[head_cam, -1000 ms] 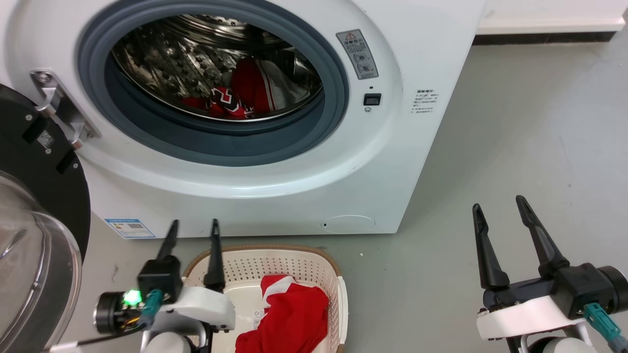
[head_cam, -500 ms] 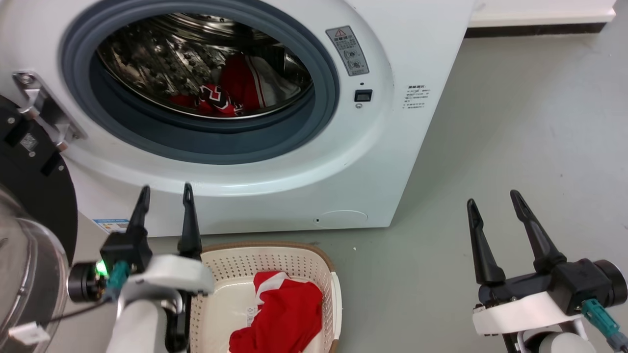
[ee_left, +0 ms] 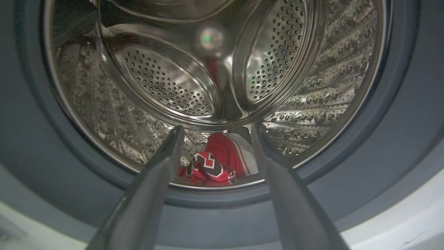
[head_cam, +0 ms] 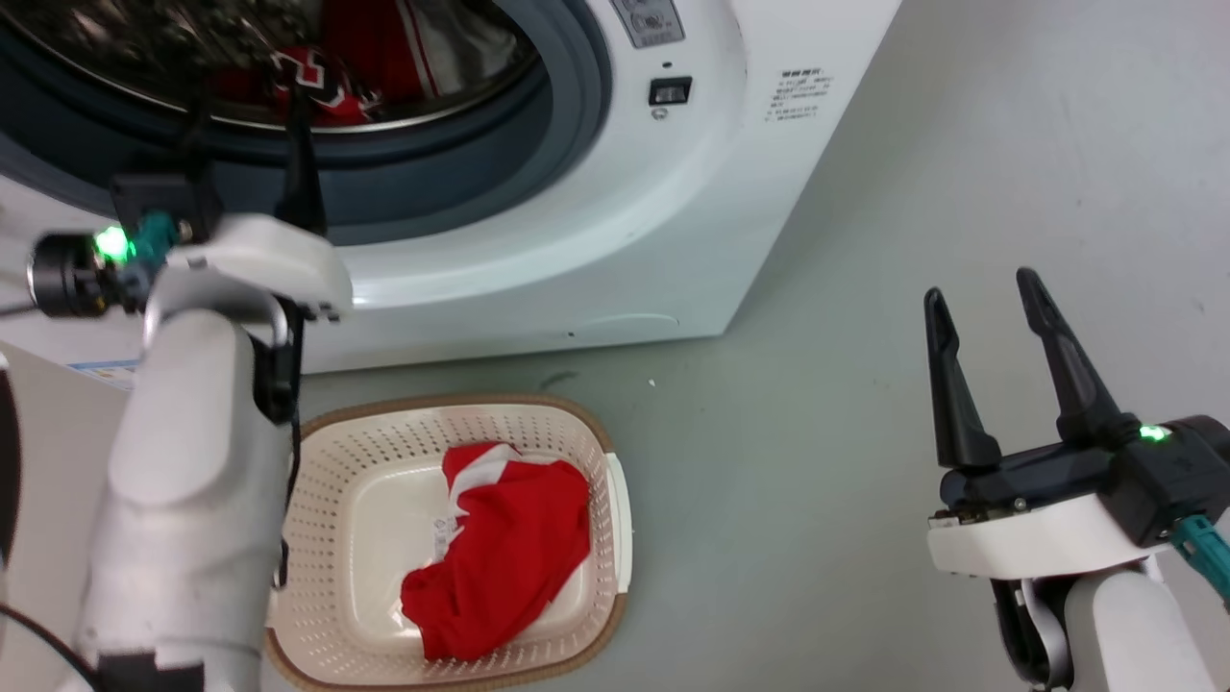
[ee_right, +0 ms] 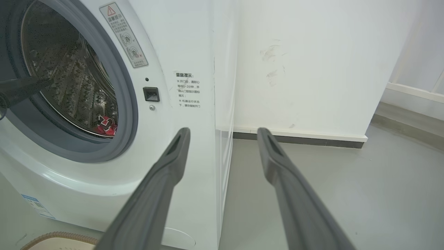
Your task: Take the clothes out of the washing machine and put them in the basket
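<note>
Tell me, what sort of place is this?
Likely a laundry corner, perhaps a test room rather than a home: a white front-loading washing machine stands on a grey floor by a white wall, a laundry basket before it.

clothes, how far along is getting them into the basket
Done: one red jersey lies in the basket. In hand: the left gripper, open and empty, points into the drum at the clothes there. Left: grabbing those clothes and moving them over; the right gripper hangs open, empty.
</note>
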You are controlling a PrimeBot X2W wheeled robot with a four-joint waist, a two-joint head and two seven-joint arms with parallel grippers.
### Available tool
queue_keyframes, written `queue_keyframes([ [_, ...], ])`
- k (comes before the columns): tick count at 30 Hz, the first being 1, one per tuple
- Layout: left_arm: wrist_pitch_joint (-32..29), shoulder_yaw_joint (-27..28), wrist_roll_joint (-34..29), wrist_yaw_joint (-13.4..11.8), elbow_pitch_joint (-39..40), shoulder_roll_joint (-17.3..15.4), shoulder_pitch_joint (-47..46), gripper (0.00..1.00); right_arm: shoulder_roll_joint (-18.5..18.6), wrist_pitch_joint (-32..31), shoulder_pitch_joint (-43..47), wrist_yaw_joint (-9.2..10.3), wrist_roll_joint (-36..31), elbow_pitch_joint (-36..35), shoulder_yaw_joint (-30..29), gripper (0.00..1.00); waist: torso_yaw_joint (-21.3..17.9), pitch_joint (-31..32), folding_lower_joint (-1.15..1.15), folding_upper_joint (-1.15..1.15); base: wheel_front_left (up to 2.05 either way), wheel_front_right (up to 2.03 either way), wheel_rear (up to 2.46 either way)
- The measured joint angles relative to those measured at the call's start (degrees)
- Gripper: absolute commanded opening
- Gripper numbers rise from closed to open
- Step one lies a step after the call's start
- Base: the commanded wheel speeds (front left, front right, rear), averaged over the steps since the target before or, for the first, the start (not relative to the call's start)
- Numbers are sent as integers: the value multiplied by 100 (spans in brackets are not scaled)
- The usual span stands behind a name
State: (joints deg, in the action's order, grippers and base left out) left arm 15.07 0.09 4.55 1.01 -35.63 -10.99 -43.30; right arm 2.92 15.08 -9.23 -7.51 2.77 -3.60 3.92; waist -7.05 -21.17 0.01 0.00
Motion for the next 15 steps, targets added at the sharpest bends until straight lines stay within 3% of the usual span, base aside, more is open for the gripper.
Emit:
queue_keyframes([
  [7,-408,-159,-180,99,-1247,-379,-1478,100,1,0,-279,0,133,-80,-49,100,-235,-624,0,0,0,0,0],
  [15,-1481,-489,-424,307,-2345,-800,-2853,100,1,0,-534,0,233,-158,-156,100,-437,-1245,0,0,0,0,0],
])
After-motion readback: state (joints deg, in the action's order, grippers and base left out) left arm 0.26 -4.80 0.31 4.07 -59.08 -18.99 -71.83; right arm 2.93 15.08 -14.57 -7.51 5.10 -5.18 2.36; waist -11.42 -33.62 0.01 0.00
